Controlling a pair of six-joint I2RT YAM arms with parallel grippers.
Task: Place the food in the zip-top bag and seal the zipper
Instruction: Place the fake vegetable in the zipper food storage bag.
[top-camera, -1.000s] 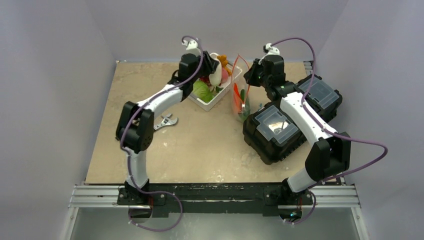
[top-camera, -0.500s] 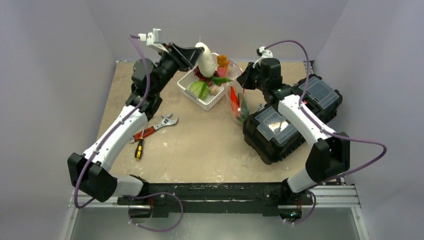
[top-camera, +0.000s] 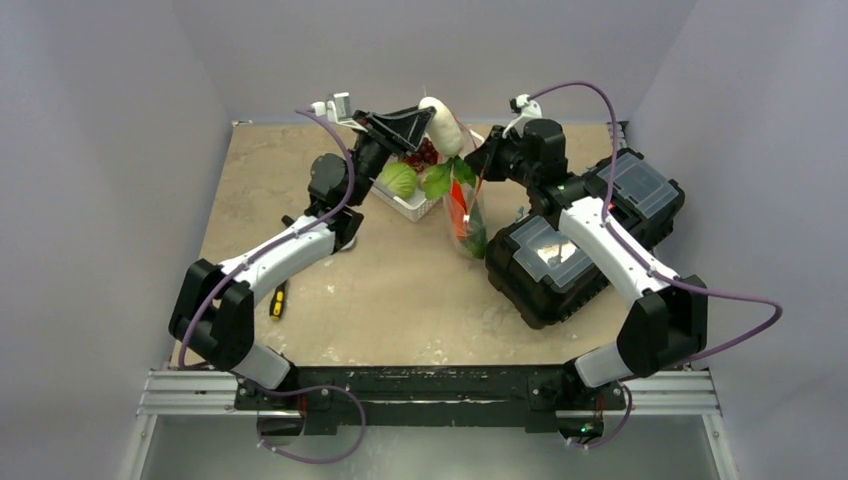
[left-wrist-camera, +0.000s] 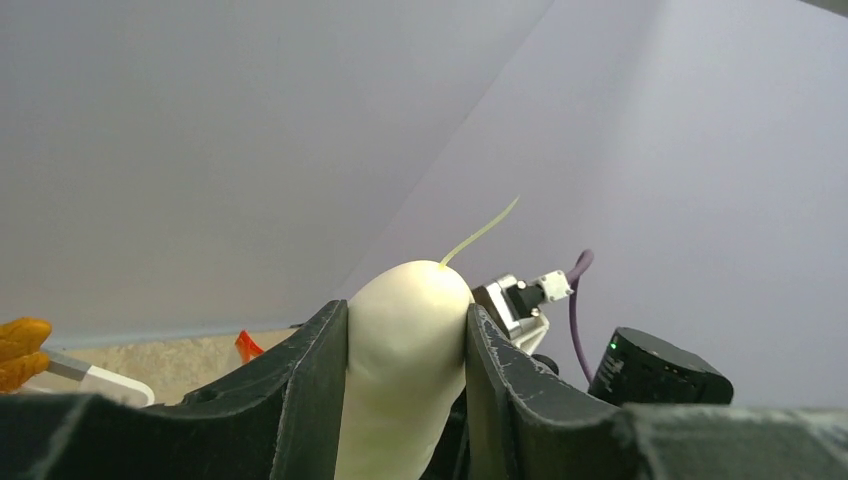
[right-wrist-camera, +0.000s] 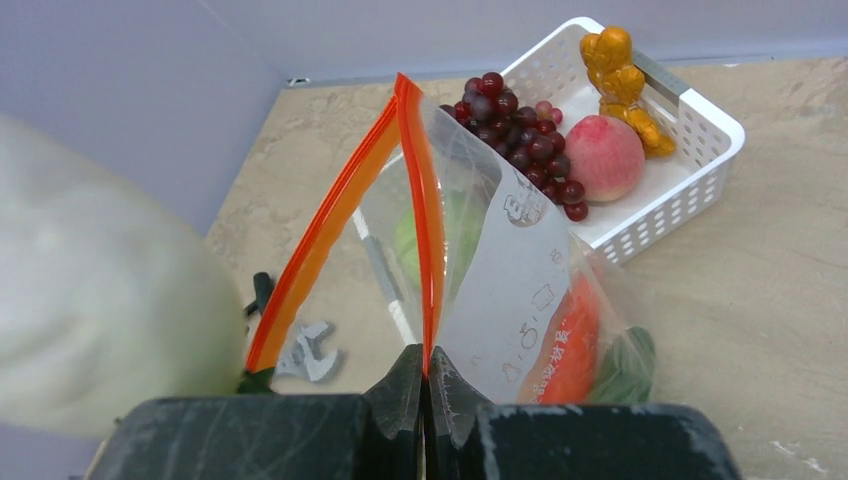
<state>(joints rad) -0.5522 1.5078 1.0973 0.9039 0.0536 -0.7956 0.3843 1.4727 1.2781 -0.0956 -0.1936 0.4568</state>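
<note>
The left claw grips the white oval piece and holds it in the air near the open mouth of the bag. The right claw is pinched tight on the bag's mouth edge at the orange zipper strip. The bag stands on the surface between the white basket and the black cases, with a carrot inside, while grapes and a peach lie in the basket.
</note>
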